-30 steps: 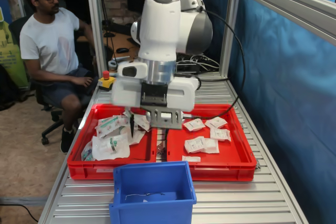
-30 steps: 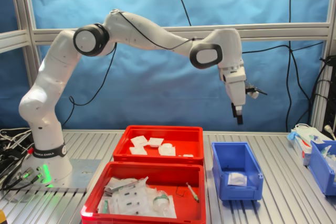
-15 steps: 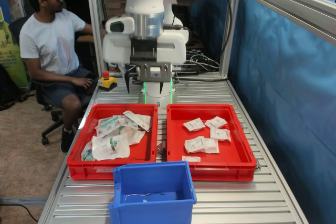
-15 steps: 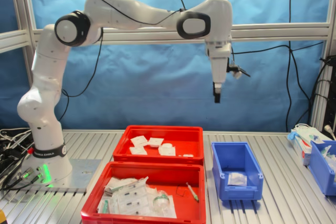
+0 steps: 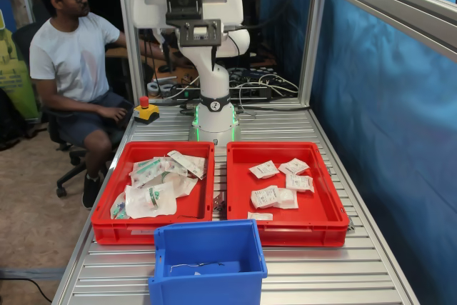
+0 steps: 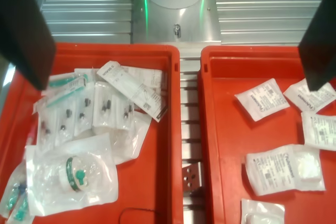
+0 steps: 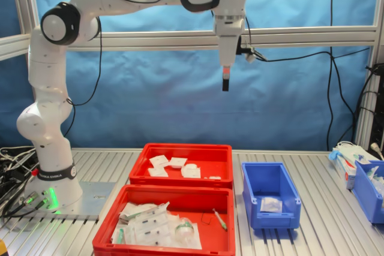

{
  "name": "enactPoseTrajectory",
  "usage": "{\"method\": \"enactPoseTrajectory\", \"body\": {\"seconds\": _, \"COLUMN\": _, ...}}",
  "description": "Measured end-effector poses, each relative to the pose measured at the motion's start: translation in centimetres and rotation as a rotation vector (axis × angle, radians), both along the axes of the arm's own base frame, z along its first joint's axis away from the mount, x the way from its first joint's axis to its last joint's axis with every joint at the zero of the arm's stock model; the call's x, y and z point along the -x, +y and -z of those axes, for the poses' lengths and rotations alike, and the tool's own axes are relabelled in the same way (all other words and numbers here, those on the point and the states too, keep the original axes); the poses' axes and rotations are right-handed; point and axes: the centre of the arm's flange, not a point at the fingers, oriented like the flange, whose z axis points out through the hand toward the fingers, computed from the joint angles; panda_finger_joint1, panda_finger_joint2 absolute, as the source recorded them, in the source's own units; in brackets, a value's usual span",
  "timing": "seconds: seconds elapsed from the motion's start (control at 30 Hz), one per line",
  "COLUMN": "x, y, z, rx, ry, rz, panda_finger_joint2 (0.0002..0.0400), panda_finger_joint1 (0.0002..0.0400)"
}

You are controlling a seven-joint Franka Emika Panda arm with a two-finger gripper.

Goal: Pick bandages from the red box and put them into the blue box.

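Wrist view: bandages (image 6: 261, 98) carry grey print, too blurred to read.

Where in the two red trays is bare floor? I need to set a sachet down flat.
The red plastic tray holding small white sachets is bare along its edge nearest the other tray. The twin red tray with green-printed pouches is crowded, free only beside its inner wall.

- The gripper (image 7: 225, 84) hangs high above the red box (image 7: 223, 159), open air all the way beneath it.
- The bandages (image 6: 262, 98) lie uncovered below the spread fingers (image 6: 321, 45).
- The blue box (image 7: 271, 173) stands open-topped, off to one side below.
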Motion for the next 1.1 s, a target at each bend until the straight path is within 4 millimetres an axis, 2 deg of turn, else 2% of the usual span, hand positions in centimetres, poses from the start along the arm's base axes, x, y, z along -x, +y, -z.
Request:
{"method": "enactPoseTrajectory", "body": {"seconds": 0.13, "x": 0.9, "y": 0.5, "z": -1.2, "rx": -0.005, "ry": -0.007, "rz": -0.010, "panda_finger_joint2": 0.0400, "panda_finger_joint1": 0.0400}}
{"method": "enactPoseTrajectory", "body": {"seconds": 0.33, "x": 1.4, "y": 1.3, "z": -1.5, "rx": -0.009, "ry": -0.007, "rz": -0.026, "panda_finger_joint2": 0.0400, "panda_finger_joint1": 0.0400}}
{"method": "enactPoseTrajectory", "body": {"seconds": 0.7, "x": 0.5, "y": 2.1, "z": 0.7, "rx": -0.004, "ry": -0.043, "rz": -0.040, "panda_finger_joint2": 0.0400, "panda_finger_joint1": 0.0400}}
{"method": "enactPoseTrajectory", "body": {"seconds": 1.1, "x": 0.4, "y": 2.2, "z": 5.0, "rx": 0.068, "ry": -0.001, "rz": -0.065, "panda_finger_joint2": 0.0400, "panda_finger_joint1": 0.0400}}
